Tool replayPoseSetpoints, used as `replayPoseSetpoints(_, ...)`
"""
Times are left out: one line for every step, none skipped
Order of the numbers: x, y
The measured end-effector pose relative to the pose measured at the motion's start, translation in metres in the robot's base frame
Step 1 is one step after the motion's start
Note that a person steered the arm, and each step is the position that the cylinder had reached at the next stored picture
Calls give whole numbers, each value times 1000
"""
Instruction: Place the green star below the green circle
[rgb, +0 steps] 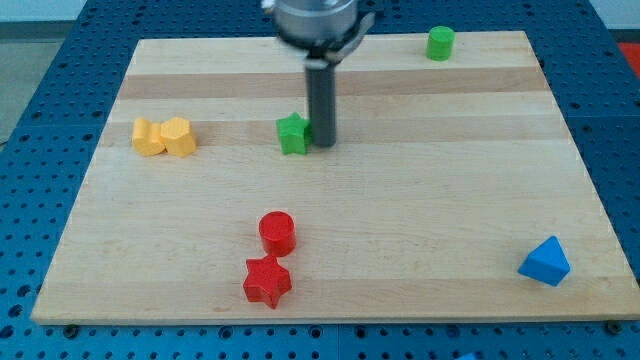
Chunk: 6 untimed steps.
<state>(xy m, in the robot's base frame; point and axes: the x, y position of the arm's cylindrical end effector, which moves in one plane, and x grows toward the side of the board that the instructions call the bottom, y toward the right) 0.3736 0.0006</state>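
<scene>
The green star (293, 133) lies on the wooden board (420, 200), left of centre in the upper half. The green circle (440, 43), a short cylinder, stands near the board's top edge at the view's right. My tip (323, 143) rests on the board right beside the green star, on its right side, touching or almost touching it. The rod rises from there to the arm's head at the view's top.
Two yellow blocks (164, 137) sit together at the view's left. A red circle (277, 232) and a red star (267, 282) lie near the bottom centre. A blue triangle (545, 262) lies at the bottom right.
</scene>
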Motion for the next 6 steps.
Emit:
replayPoseSetpoints(20,11)
replayPoseSetpoints(79,15)
replayPoseSetpoints(81,-66)
replayPoseSetpoints(25,-50)
replayPoseSetpoints(-31,53)
replayPoseSetpoints(-43,100)
